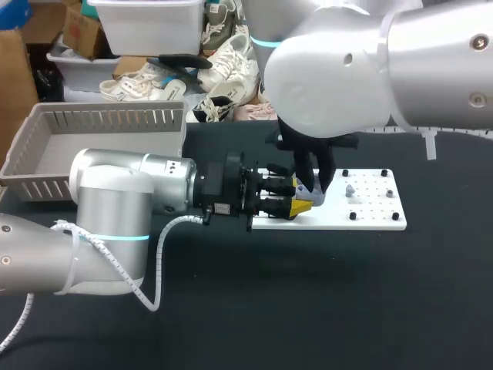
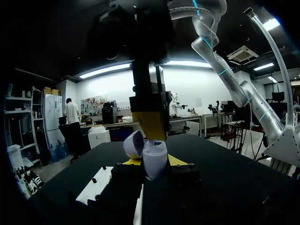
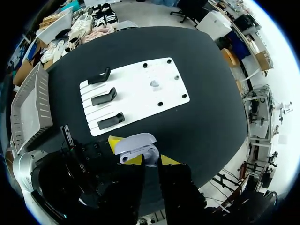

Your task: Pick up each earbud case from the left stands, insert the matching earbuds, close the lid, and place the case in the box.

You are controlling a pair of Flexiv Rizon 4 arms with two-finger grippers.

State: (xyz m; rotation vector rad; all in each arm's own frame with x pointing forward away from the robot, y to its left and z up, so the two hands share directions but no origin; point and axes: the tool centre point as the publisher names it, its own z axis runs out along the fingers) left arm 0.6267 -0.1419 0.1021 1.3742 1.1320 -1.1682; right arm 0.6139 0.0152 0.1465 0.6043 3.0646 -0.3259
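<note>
Lilac case (image 2: 155, 155), lid (image 2: 134, 143) open, clamped in L gripper (image 2: 155, 161); R gripper (image 3: 151, 160) above, grip unclear. Earbud-insert step; next needs exact seating.

Board (image 1: 377, 212) on the table (image 1: 308, 308) right of centre, box (image 1: 46, 154) well apart at the far left, stands (image 3: 104, 97) on the board's left half — one earbud (image 1: 350, 190) on its right half, earbud case (image 1: 306, 193) over its left end.
</note>
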